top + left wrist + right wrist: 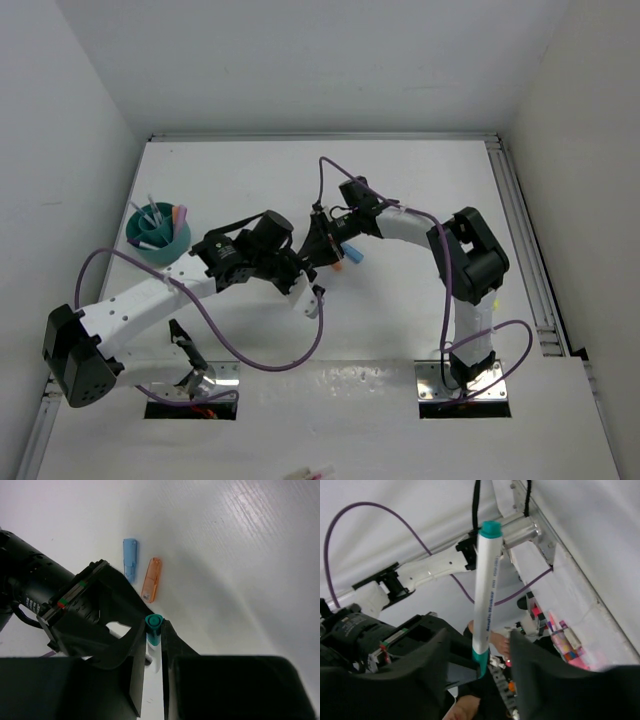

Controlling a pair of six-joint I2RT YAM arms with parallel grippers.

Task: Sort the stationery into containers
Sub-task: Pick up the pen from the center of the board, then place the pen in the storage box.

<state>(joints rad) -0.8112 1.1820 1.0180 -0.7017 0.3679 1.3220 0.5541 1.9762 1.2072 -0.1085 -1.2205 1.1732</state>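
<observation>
My left gripper [156,630] is shut on the end of a white marker with teal ends [153,621]. In the top view the marker [314,300] is hidden between the two grippers at mid-table. My right gripper [479,636] is open, its fingers [432,660] standing apart on either side of the same marker [486,590]; in the top view it [322,245] faces the left gripper. A blue highlighter [130,557] and an orange highlighter [151,578] lie side by side on the table under the grippers [346,257]. The teal cup [170,258] stands at the far left with several pens in it.
White walls close the table on the left, back and right. Purple cables [250,360] loop from both arms. The right arm's elbow [470,250] stands at the right. A few pens lie off the table's near edge [310,472].
</observation>
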